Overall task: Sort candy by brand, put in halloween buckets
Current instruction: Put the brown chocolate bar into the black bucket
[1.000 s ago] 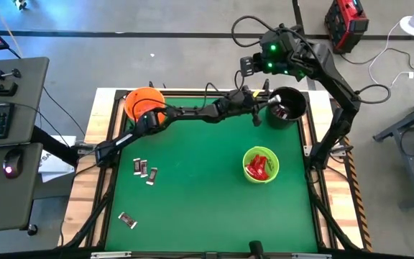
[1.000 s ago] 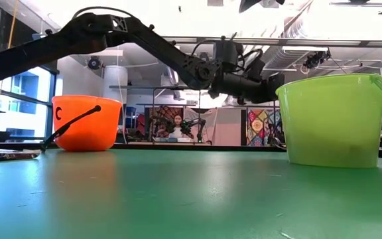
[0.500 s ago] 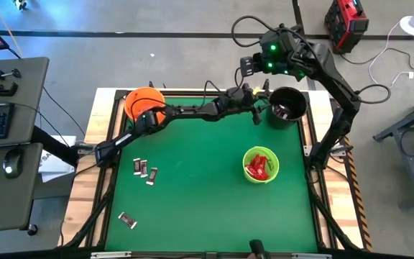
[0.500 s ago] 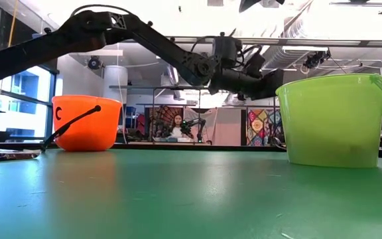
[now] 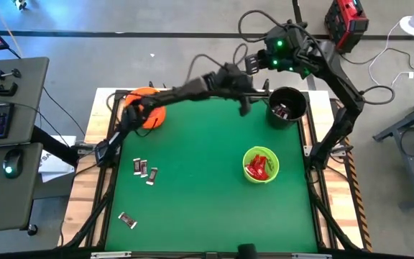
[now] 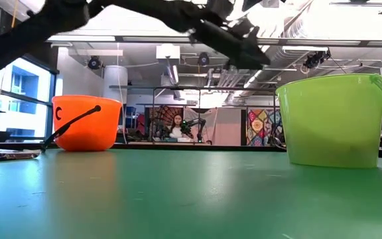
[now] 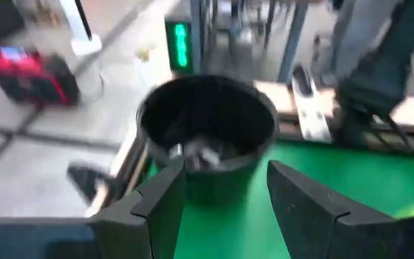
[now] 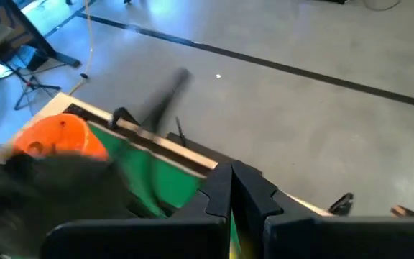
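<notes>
tabletop (image 5: pixel 192 187): green mat, carrying all three buckets and the loose candy. Biggest thing here, and roomy enough that each brand gets its own corner.

left arm (image 5: pixel 178 92): stretched across the far side of the tabletop from beside the orange bucket toward the black one, lifted well above the mat in the low view. My read is that height lets it pass over the bucket rims.

black bucket (image 5: pixel 287 106): far right corner, with a couple of wrapped pieces visible inside (image 7: pixel 192 152). Looks like the bin for the dark-wrapper brand.

lime green bucket (image 5: pixel 261 165): nearer the middle right, holding the red-wrapped candy (image 5: pixel 259 167) (so red clearly lives here).

orange bucket (image 5: pixel 144 106): far left corner, partly under the left arm. Can't see what's in it.

left gripper (image 7: pixel 225 191): fingers spread apart with nothing between them. It sits just short of the black bucket, which fills the wrist view straight ahead and a bit below. That fits a drop into the bucket, though that's a guess.

right gripper (image 8: pixel 233 188): clenched shut on nothing, parked high behind the black bucket off the far edge, waiting.

loose candy (image 5: pixel 145 170): a small cluster of dark and silvery wrappers on the left half of the mat, plus one stray (image 5: pixel 127 220) near the front left. All well apart from the left gripper, on the other side of the tabletop, so it's a long reach for the next piece.
</notes>
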You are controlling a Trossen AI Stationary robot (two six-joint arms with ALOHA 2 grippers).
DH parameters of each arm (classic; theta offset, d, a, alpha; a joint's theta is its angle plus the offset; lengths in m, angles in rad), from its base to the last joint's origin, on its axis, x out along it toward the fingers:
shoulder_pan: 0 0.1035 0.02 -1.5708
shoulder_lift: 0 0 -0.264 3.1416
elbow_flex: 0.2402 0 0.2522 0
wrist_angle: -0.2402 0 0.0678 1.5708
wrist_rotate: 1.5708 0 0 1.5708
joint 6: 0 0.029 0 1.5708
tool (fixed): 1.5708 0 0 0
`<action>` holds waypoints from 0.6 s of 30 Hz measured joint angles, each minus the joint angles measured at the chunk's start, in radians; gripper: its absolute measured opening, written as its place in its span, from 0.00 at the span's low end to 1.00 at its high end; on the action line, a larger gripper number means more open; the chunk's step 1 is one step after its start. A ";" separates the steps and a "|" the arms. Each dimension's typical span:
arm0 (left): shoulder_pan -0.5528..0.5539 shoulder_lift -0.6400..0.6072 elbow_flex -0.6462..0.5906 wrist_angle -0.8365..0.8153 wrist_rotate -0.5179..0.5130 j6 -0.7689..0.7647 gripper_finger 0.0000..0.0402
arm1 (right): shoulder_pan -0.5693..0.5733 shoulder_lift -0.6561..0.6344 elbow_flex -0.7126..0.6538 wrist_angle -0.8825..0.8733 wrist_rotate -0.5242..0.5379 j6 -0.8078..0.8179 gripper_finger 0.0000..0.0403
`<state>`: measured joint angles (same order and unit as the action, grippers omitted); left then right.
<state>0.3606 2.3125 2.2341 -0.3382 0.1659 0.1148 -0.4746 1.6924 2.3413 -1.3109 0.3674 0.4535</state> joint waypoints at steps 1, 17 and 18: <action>0.008 -0.027 0.000 -0.072 0.016 -0.004 0.46 | -0.007 -0.002 0.000 0.000 0.001 -0.013 0.00; -0.100 -0.617 -0.802 -0.509 0.029 -0.389 0.46 | -0.030 -0.007 0.000 -0.019 -0.022 -0.210 0.00; -0.132 -0.676 -0.885 -0.499 -0.001 -0.473 0.46 | -0.030 -0.007 0.000 -0.021 -0.038 -0.228 0.00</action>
<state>0.2283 1.6363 1.3490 -0.8370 0.1653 -0.3587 -0.5045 1.6852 2.3413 -1.3322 0.3294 0.2252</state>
